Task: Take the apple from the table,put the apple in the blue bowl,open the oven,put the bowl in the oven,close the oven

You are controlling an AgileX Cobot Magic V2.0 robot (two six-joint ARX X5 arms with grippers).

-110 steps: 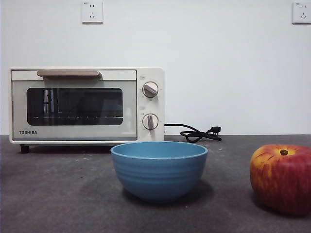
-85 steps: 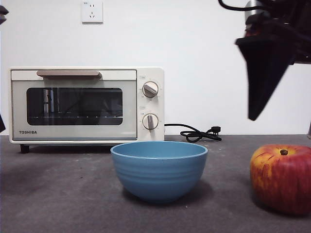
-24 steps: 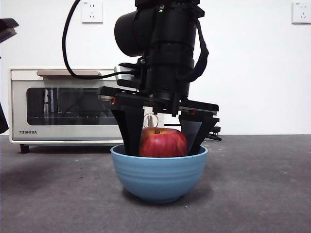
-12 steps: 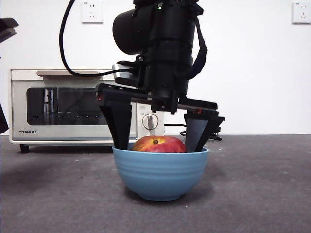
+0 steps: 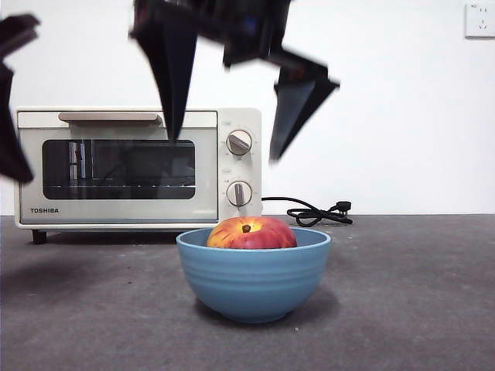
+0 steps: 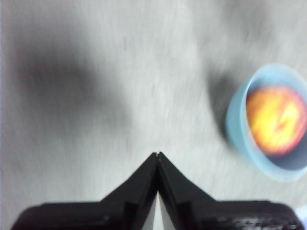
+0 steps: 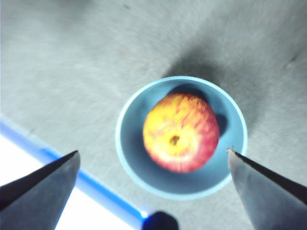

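Note:
The red and yellow apple (image 5: 251, 233) (image 7: 181, 132) (image 6: 276, 120) rests inside the blue bowl (image 5: 253, 280) (image 7: 128, 147) (image 6: 236, 120) on the dark grey table (image 5: 402, 309). High above the bowl hangs my right gripper (image 5: 228, 131) (image 7: 152, 160), open and holding nothing. Off to one side of the bowl, my left gripper (image 6: 157, 154) is shut over bare table; a dark blurred part of it shows at the front view's left edge (image 5: 11, 108). Behind the bowl stands the cream oven (image 5: 139, 168), its door closed.
The oven's black cord (image 5: 317, 212) lies on the table to the right of the oven. Wall sockets (image 5: 479, 19) sit high on the white wall. In the right wrist view a bright blue-edged strip (image 7: 72, 177) crosses beside the bowl.
The right gripper let the apple settle into the bowl, opened, and has risen well above it. The left arm's dark shape at the left edge has shifted and is blurred.

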